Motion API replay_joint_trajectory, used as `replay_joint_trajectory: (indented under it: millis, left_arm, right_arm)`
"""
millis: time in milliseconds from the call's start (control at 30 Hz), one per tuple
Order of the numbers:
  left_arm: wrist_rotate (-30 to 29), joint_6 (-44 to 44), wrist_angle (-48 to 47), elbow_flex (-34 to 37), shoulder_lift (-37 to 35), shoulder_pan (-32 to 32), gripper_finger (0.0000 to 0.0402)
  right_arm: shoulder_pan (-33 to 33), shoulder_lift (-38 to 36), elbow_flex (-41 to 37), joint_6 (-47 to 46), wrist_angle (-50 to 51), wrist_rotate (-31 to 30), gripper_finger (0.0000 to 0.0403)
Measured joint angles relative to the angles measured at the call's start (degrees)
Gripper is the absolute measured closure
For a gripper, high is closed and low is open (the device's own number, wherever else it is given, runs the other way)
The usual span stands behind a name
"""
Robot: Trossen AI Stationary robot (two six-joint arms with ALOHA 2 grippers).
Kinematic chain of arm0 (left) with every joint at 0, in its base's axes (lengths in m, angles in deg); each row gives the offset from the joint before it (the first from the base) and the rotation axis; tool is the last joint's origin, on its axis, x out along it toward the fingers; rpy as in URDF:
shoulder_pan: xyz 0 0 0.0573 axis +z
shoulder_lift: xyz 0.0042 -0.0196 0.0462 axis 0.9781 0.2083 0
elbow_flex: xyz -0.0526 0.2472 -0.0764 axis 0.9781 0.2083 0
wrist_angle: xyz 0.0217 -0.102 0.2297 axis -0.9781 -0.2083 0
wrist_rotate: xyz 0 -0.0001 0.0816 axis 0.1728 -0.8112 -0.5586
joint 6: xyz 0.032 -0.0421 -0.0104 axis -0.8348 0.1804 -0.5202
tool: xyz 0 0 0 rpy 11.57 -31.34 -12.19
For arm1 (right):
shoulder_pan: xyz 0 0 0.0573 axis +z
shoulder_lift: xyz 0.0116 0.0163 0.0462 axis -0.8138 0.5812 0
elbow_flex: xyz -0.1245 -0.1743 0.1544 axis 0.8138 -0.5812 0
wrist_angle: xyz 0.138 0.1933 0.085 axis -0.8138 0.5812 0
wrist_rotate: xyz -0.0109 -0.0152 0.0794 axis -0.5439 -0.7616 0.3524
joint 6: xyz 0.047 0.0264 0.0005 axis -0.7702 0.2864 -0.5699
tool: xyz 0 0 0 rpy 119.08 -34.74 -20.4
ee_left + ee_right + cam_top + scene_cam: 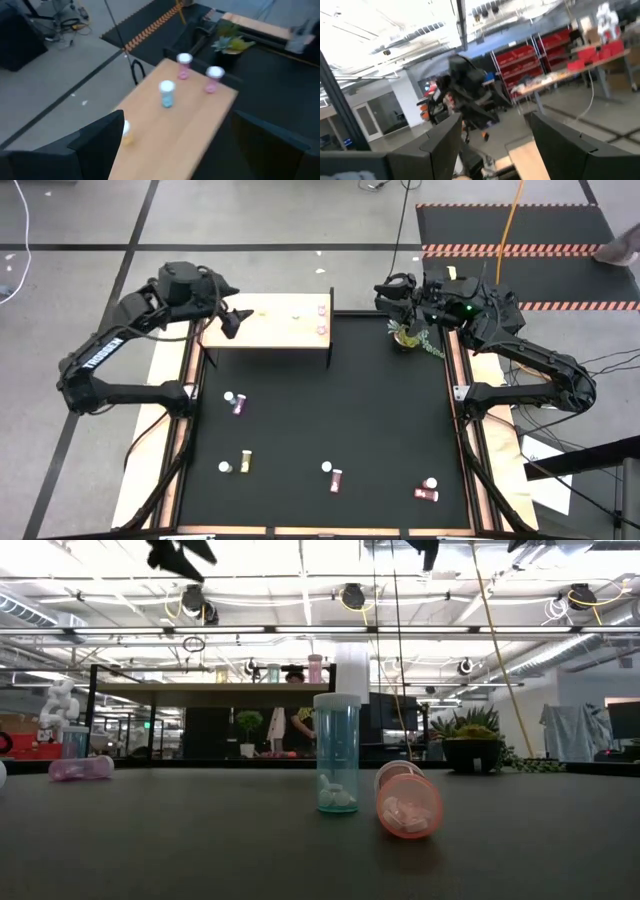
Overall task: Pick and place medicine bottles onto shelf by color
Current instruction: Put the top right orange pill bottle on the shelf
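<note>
Both arms are chunky matte black with rounded joint housings, the left arm (120, 345) has white lettering down its long link, the right arm (520, 345) shows a little green light near its wrist plus loose black cabling, and each ends in flat, dark, wedge-shaped fingers (97, 145).
</note>
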Motion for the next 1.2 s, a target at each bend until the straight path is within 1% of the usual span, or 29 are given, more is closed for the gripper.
replay_joint_trajectory:
  millis: [133,300,400,467,567,667,733,800,900,1067,1200]
  left_arm:
    - [-3.11,7.67,-6.32,-4.11,-0.02,-7.99,0.0041]
    - [-6.09,25.06,-13.07,-4.41,0.25,-21.26,0.0041]
    - [-9.36,36.97,-15.08,-2.58,1.45,-29.4,0.0041]
    - [-12.46,44.76,-15.39,-0.22,2.42,-34.29,0.0041]
    - [-15.0,55.22,-14.3,3.27,3.74,-40.91,0.0041]
    - [-16.05,64.29,-8.18,6.73,5.88,-47.56,0.0041]
    - [-16.66,67.48,-2.51,8.41,7.86,-51.86,0.0041]
    - [-17.39,69.03,0.84,8.74,10.06,-54.97,0.0041]
    - [-18.18,71.54,0.51,8.65,13.34,-57.13,0.0041]
    - [-17.99,74.03,-0.95,8.65,15.88,-58.17,0.0041]
    - [-17.24,73.51,-2.73,8.65,15.72,-58.99,0.0041]
  right_arm:
    - [1.71,-0.66,-0.02,-0.91,4.11,0.06,0.0167]
    - [6.45,-2.97,-0.07,0.88,9.6,0.08,0.0167]
    - [9.9,-5.67,-0.07,0.89,14.07,0.07,0.0167]
    - [12.58,-7.68,-0.07,1.61,18.65,-0.37,0.0167]
    - [17.35,-10.44,-0.07,2.97,28.0,-3.77,0.0167]
    - [22.2,-12.85,-2.36,3.73,33.91,-9.18,0.0167]
    - [24.91,-14.18,-5.97,2.07,33.57,-11.26,0.0167]
    - [27.28,-15.27,-9.91,-2.32,31.99,-12.45,0.0167]
    - [31.85,-16.88,-15.34,-10.62,28.93,-15.71,0.0169]
    - [42.95,-17.03,-19.85,-20.74,30.84,-30.66,0.0197]
    - [52.24,-13.21,-19.96,-25.12,29.47,-39.76,0.0223]
